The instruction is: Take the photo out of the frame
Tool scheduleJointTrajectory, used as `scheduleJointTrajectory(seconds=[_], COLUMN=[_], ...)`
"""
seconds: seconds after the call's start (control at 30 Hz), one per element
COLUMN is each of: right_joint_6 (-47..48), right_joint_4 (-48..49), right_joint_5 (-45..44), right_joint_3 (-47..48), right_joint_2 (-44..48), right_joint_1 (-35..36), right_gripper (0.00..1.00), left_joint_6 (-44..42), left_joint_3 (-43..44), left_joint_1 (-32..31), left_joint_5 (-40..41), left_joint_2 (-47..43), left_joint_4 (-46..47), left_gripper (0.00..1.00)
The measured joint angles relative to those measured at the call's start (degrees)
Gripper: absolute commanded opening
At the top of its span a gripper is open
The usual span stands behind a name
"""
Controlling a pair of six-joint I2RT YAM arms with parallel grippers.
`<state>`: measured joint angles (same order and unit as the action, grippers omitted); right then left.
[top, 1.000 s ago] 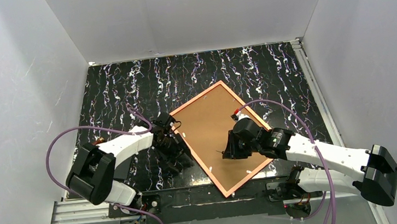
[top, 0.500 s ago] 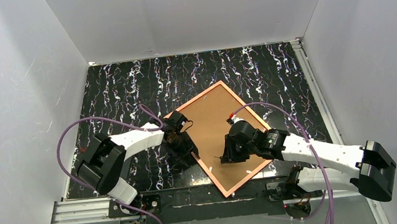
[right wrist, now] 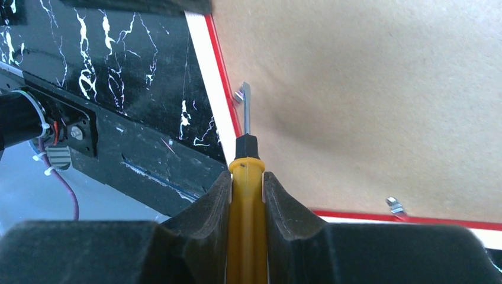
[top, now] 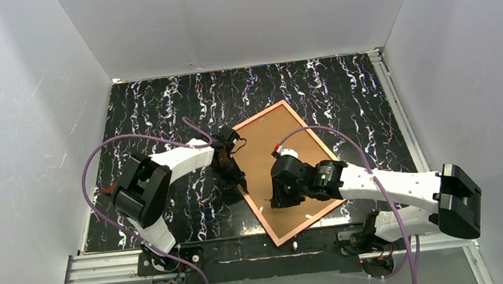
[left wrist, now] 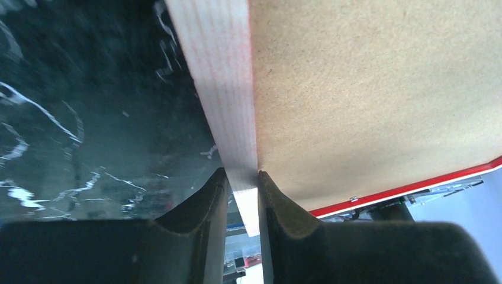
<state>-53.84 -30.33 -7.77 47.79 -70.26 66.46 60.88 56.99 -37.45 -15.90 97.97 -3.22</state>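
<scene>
The frame (top: pixel 312 224) lies face down on the black marbled table, its orange-pink rim around the photo's brown board back (top: pixel 273 143); the print side is hidden. My left gripper (top: pixel 232 174) is at the frame's left edge. In the left wrist view its jaws (left wrist: pixel 241 195) are shut on the pale rim (left wrist: pixel 228 89) beside the board (left wrist: pixel 367 89). My right gripper (top: pixel 276 199) hovers over the board's near left part, shut (right wrist: pixel 246 189) on a yellow-handled screwdriver (right wrist: pixel 245 236). The screwdriver's blade tip touches a metal tab (right wrist: pixel 241 94) by the rim (right wrist: pixel 204 65).
A second metal tab (right wrist: pixel 395 206) sits on the near rim of the frame. White walls close in the table on three sides. An aluminium rail (top: pixel 107 266) and the arm bases run along the near edge. Purple cables loop off both arms.
My left gripper moved right to the frame's left edge and closed on the rim. My right gripper carried the screwdriver left across the board to the tab. The frame turned slightly.
</scene>
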Motion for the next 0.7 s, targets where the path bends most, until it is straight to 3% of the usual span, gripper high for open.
scheduleJointTrajectory(seconds=[0.37, 0.7], right_joint_6=[0.9, 1.8], right_joint_4=[0.2, 0.4], right_joint_5=[-2.4, -0.5], right_joint_3=[5.8, 18.4], right_joint_2=[-4.6, -18.1], right_joint_1=[0.0, -2.2], right_gripper=[0.01, 0.01], left_joint_6=[-19.8, -26.2], left_joint_3=[14.4, 17.3], left_joint_1=[12.0, 16.2], left_joint_5=[-3.7, -7.1], left_joint_2=[11.5, 14.3], left_joint_4=[-12.2, -14.9], left_gripper=[0.0, 0.0])
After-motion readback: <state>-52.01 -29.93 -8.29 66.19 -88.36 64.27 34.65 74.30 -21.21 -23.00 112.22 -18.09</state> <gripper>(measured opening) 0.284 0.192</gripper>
